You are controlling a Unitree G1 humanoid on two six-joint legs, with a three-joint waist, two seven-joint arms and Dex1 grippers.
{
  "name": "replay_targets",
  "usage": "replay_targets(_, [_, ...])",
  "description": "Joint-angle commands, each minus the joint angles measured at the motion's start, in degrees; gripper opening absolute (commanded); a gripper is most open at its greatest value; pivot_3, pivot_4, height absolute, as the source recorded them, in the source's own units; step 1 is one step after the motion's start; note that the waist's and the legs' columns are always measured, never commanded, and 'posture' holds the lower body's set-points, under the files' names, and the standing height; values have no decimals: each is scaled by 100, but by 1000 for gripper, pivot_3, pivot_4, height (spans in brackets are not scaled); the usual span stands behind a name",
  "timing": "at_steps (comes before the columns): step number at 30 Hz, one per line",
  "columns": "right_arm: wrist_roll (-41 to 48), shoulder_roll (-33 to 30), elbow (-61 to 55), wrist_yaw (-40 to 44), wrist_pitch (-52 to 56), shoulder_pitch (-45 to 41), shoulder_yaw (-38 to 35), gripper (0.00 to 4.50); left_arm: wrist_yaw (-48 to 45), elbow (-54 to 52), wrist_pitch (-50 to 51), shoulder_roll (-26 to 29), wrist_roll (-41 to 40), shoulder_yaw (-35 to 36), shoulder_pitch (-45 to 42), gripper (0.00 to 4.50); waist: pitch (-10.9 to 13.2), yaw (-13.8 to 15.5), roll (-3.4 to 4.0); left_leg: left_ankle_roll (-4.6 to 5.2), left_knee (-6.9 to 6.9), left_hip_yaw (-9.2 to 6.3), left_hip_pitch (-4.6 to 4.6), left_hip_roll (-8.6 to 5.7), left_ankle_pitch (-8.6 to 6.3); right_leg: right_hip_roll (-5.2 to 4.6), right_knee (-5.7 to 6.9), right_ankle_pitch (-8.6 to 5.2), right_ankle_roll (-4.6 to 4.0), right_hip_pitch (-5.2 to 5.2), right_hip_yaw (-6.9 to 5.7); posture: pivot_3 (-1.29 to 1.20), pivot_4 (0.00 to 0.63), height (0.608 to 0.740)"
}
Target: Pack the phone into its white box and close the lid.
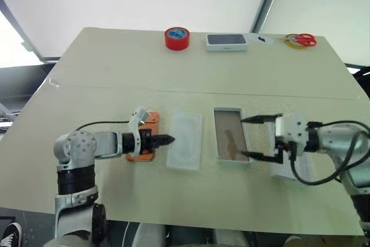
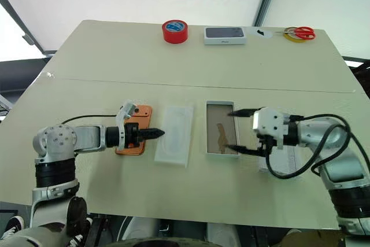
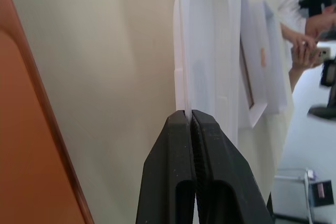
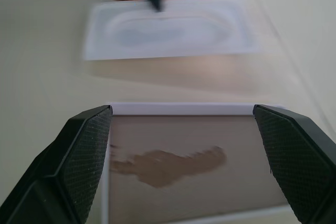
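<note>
two tools at different heights: left tool [image 1: 167, 140] clenched over phone [image 1: 143, 143], right tool [image 1: 259, 137] released beside white box [image 1: 230, 136].

Along the far edge of my tabletop [image 1: 104, 73] a red tape roll [image 1: 177, 38] lies flat. Near it sits a white box with a dark phone picture [image 1: 226, 41] on top. Further along lies a small white tag [image 1: 263, 40], then red-handled scissors [image 1: 302, 40] resting across a yellow ring. Nearer me, a thin white insert [image 1: 185, 140] with an oval recess is held up by my left gripper. A person [image 3: 307, 30] stands beyond the tabletop.
</note>
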Motion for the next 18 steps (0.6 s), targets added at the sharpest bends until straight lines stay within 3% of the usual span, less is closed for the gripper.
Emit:
replay_targets(1, [-267, 77, -173, -29, -150, 25, 235, 4500, 107, -136, 48, -63, -322, 246, -107, 53, 0, 0, 0, 0, 0, 0, 0, 0, 0, 0, 0, 0, 0, 0, 0, 0, 150, 740])
replay_targets(5, [-710, 65, -4, 54, -454, 6, 619, 4500, 281, -64, 48, -139, -605, 374, -100, 53, 1, -1, -1, -2, 0, 0, 0, 0, 1, 0, 1, 0, 0, -2, 0, 0, 150, 740])
replay_targets(6, [-779, 83, 79, 31, -415, -26, 681, 4247, 344, -47, 48, -152, -641, 416, -95, 14, 1, -3, -2, -2, 0, 0, 0, 0, 1, 0, 0, 0, 0, -1, 0, 0, 150, 740])
replay_targets(9, [-1126, 107, 429, 81, -612, -166, 961, 3222, 515, -30, 48, -209, -762, 567, -125, 0, 1, -6, -2, -2, 0, 0, 1, 0, 1, 0, 0, 0, 0, -1, 0, 0, 150, 740])
replay_targets(15, [-1148, 233, 451, 130, -583, -344, 1132, 32, 851, 24, 48, -410, -883, 917, -304, 0, 2, -4, -4, -4, 0, 0, 1, 0, 2, 1, 0, 0, 0, -2, 0, 0, 150, 740])
replay_targets(18, [-1297, 258, 479, 117, -585, -443, 1250, 32, 976, 49, 48, -497, -926, 1012, -350, 0, 2, -1, -4, -5, 0, 0, 1, -1, 2, 2, 0, 0, 0, -1, -1, 0, 150, 740])
